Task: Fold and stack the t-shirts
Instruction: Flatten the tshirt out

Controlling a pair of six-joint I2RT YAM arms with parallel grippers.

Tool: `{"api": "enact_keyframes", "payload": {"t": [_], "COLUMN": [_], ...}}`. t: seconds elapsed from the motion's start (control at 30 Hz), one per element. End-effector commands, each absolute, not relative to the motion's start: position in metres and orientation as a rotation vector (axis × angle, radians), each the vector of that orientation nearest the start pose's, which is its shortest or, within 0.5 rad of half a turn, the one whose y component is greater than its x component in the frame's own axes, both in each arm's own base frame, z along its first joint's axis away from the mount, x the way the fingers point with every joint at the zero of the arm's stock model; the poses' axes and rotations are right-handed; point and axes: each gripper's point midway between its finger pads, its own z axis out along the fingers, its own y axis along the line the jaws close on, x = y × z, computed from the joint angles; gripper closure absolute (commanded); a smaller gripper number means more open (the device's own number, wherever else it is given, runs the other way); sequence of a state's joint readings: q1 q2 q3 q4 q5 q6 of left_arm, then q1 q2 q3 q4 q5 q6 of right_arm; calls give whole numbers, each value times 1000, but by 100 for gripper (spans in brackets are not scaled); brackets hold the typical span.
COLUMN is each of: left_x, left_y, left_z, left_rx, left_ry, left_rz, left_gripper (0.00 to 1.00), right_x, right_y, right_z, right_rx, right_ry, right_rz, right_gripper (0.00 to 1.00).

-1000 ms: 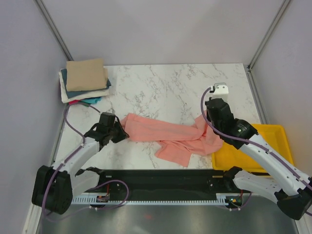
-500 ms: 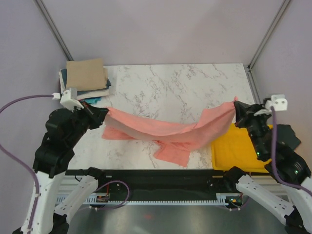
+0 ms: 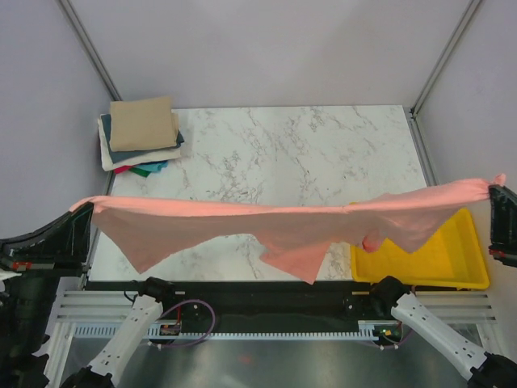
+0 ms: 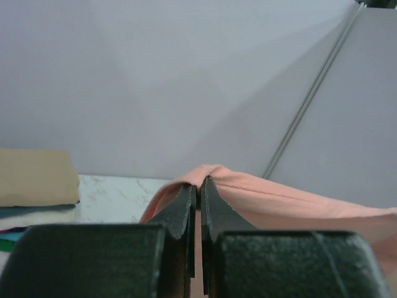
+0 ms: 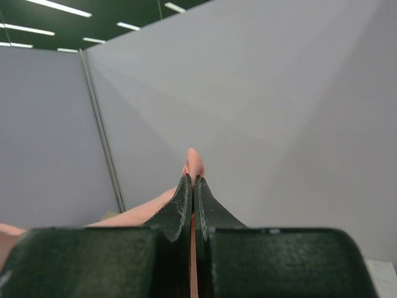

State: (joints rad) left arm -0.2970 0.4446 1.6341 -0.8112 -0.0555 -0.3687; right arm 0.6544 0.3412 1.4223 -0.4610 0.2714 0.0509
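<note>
Top external view: soft salmon-pink t-shirt (image 3: 202, 222) hangs stretched in a wide, sagging band above the near edge of the marble tabletop (image 3: 307, 153). Its ends are pinched by the clenched left gripper (image 4: 198, 186) and right gripper (image 5: 192, 186). A folded stack (image 3: 141, 129) sits at the far-left corner.

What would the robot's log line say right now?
pink t-shirt: held up, stretched wide | left jaws: shut on one end | right jaws: shut on other end | folded stack: far-left corner

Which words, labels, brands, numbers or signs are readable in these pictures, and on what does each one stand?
None can be read.
The salmon-pink t-shirt, the folded stack and the yellow tray show no print.
The small board on the front rail may carry markings, but it is too small to tell.
</note>
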Motion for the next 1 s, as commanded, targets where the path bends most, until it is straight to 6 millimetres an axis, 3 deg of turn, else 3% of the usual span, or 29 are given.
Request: {"api": "enact_keyframes", "payload": {"t": [0.0,0.03,0.1,0.13,0.2,0.23,0.27,0.3,0.33,0.37,0.43,0.47,0.5,0.53,0.57,0.6,0.63,0.67,0.7,0.73,0.77,0.8,0.83,0.87,0.9,0.93,0.97], "left_x": [65,77,88,104,111,136,149,159,179,208,244,267,287,302,317,345,362,376,402,413,422,437,442,445,445,446,445], "left_y": [-8,-10,-12,-17,-25,-33,-34,-32,-34,-40,-47,-55,-59,-61,-61,-57,-56,-54,-45,-38,-37,-34,-26,-25,-25,-25,-24], "left_z": [556,557,563,563,578,576,575,576,566,553,528,511,482,472,453,411,385,361,307,281,259,215,203,191,193,195,201], "left_rx": [-74,-72,-72,-73,-66,-67,-78,-105,-114,-122,-130,-121,-123,-129,-145,-168,-190,-199,-241,-289,-306,-346,-393,-415,-426,-417,-414], "left_ry": [1133,1155,1162,1195,1178,1230,1257,1275,1331,1399,1487,1543,1607,1619,1663,1771,1844,1912,2051,2116,2177,2299,2335,2380,2406,2404,2389], "left_rz": [-407,-391,-380,-381,-417,-414,-404,-380,-353,-321,-283,-272,-251,-243,-235,-214,-227,-242,-236,-231,-262,-303,-332,-362,-386,-383,-377], "left_gripper": [98,98,98,98,98,98,98,98,98,98,98,98,98,98,98,98,98,98,98,96,94,88,79,54,48,42,31], "right_x": [65,60,88,98,134,149,177,189,208,234,266,298,318,337,370,395,414,450,473,490,526,541,555,578,581,588,592], "right_y": [-16,-22,-3,3,28,36,57,63,75,94,109,129,127,139,152,141,144,153,142,145,151,151,155,165,165,169,167], "right_z": [601,615,624,627,631,630,622,624,613,601,585,563,554,539,511,499,487,449,436,429,379,353,362,316,291,303,286], "right_rx": [-22,-20,-58,-83,-123,-139,-167,-153,-170,-207,-198,-229,-214,-258,-280,-241,-256,-278,-246,-246,-262,-271,-270,-306,-332,-305,-289], "right_ry": [887,864,911,924,969,989,1040,1037,1067,1107,1143,1206,1226,1247,1309,1335,1357,1440,1461,1476,1575,1649,1641,1737,1829,1819,1857], "right_rz": [455,431,381,342,298,264,236,218,187,147,92,57,22,37,30,27,50,45,35,35,4,-18,-9,-11,-25,-10,-25], "right_gripper": [100,100,100,100,100,100,100,100,100,100,100,100,100,100,100,100,100,100,100,100,100,96,63,39,26,20,18]}}
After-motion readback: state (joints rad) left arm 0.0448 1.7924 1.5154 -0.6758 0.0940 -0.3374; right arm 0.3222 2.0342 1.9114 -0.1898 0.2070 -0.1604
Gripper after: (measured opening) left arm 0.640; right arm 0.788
